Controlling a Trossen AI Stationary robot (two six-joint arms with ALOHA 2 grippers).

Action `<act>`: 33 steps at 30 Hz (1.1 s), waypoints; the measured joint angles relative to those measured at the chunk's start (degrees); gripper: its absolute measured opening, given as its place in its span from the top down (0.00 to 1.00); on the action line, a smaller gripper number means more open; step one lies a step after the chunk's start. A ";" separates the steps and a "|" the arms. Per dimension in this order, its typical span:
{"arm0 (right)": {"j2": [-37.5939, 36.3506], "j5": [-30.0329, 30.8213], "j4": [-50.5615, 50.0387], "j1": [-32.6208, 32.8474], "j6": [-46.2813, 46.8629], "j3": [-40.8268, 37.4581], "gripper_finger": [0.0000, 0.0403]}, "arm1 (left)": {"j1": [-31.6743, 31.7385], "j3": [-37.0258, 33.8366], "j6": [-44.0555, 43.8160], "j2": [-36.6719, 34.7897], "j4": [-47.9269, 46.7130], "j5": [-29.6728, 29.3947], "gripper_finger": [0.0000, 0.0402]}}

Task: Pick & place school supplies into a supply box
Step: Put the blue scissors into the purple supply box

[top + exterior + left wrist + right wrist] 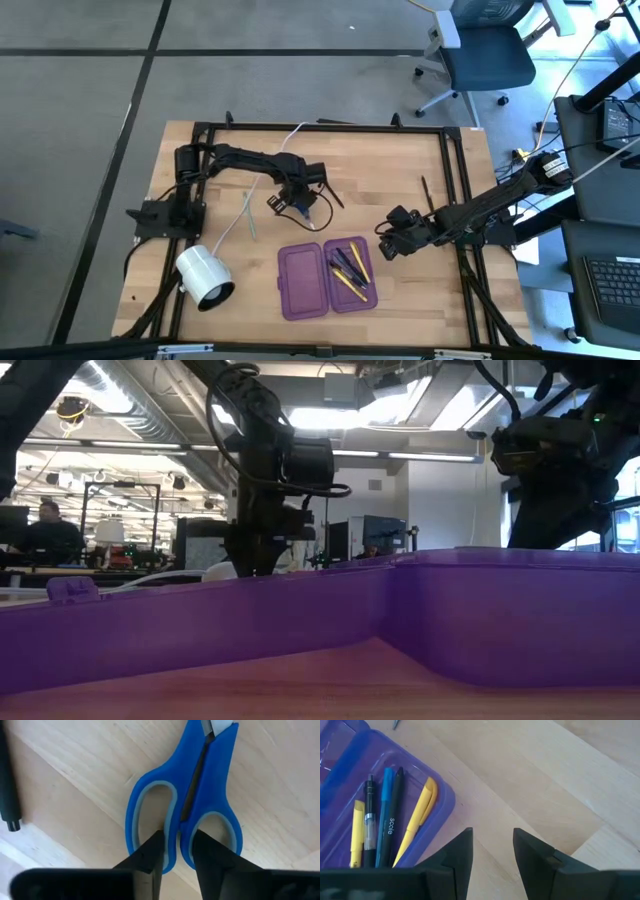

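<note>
The blue-handled scissors (200, 785) lie flat on the wooden table, a little beyond the supply box (325, 280). My left gripper (177, 850) stands over them, pointing down and shut on their handles. The purple box lies open, and several pens and pencils (390, 825) rest in its right half. My right gripper (492, 855) hovers open beside the box's right edge with nothing between its fingers. A dark pen (7, 780) lies on the table beside the scissors. A green pencil (250, 222) lies to their left. My left gripper comes at the scissors from above, pointing down. One fingertip (152, 850) stands in each finger loop. The two inner bars of the handles (180, 827), where the loops meet, are pinched between the fingers. The scissors lie flat on the table, blades closed.
A white cylindrical lamp (205, 277) lies at the near left, and its white cable (262, 170) runs toward the far edge. Another dark pen (425, 190) lies at the right. A black frame (455, 180) borders the table. Office chairs and desks stand beyond it.
</note>
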 joint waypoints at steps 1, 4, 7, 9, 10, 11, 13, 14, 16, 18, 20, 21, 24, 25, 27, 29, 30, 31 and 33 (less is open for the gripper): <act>0.00 -0.02 -0.02 0.00 0.00 0.00 0.64 | -0.01 0.00 -0.42 0.00 0.00 0.00 0.84; 0.00 -0.08 -0.02 0.04 0.02 0.00 0.64 | -0.21 -0.04 -1.75 -0.08 -0.02 -0.67 0.85; 0.00 -1.09 -0.04 0.02 0.02 0.00 0.64 | -0.63 -0.29 -3.00 -0.93 -0.42 -2.37 0.84; 0.00 -1.46 -0.04 0.02 0.02 0.00 0.64 | -1.19 -0.48 -3.80 -2.21 -1.25 -4.23 0.84; 0.00 -1.46 -0.03 0.02 0.05 0.00 0.64 | -1.41 -0.50 -3.96 -3.24 -1.59 -4.87 0.84; 0.00 -1.46 -0.04 0.02 0.08 0.00 0.64 | -1.69 -0.40 -4.11 -4.35 -1.27 -5.16 0.84; 0.00 -1.45 -0.02 0.02 0.11 0.00 0.64 | -2.54 -0.28 -4.57 -6.53 -0.88 -5.40 0.84; 0.00 -1.46 -0.04 0.02 0.14 0.00 0.64 | -3.08 -0.28 -5.19 -7.59 -0.79 -5.36 0.84; 0.00 -1.46 -0.04 0.02 0.27 0.00 0.64 | -4.31 -0.29 -6.62 -9.96 -0.69 -4.62 0.84; 0.01 -1.44 -0.16 0.02 0.74 0.00 0.64 | -5.86 0.35 -9.33 -12.00 -0.44 -3.55 0.84; 0.02 -1.21 -0.19 0.00 1.29 0.00 0.64 | -7.84 1.44 -12.01 -13.29 -0.15 -1.77 0.84; 0.02 -1.18 -0.21 -0.03 1.77 0.00 0.64 | -8.99 2.22 -13.10 -13.62 0.13 -1.05 0.84; 0.02 -1.20 -0.26 -0.34 2.08 0.00 0.64 | -13.25 5.04 -14.83 -13.22 0.56 -1.32 0.84; 0.02 -1.20 -0.28 -0.56 2.04 0.00 0.64 | -14.59 5.88 -15.30 -12.64 0.82 -1.71 0.84; 0.02 -1.20 -0.26 -1.11 1.98 0.00 0.64 | -16.86 7.68 -16.38 -10.86 1.13 -0.64 0.84; 0.02 -1.18 -0.30 -1.76 1.92 0.00 0.64 | -18.60 9.60 -17.80 -8.67 2.20 1.18 0.84; 0.01 -1.20 -0.30 -2.07 1.90 0.00 0.64 | -19.46 10.61 -18.69 -7.57 3.15 1.55 0.84; 0.02 -1.18 -0.39 -2.37 1.72 0.00 0.64 | -20.24 11.51 -19.41 -6.59 3.85 1.68 0.84; 0.01 -1.25 -0.43 -2.79 0.98 0.00 0.64 | -21.81 13.57 -20.07 -4.25 5.38 1.83 0.84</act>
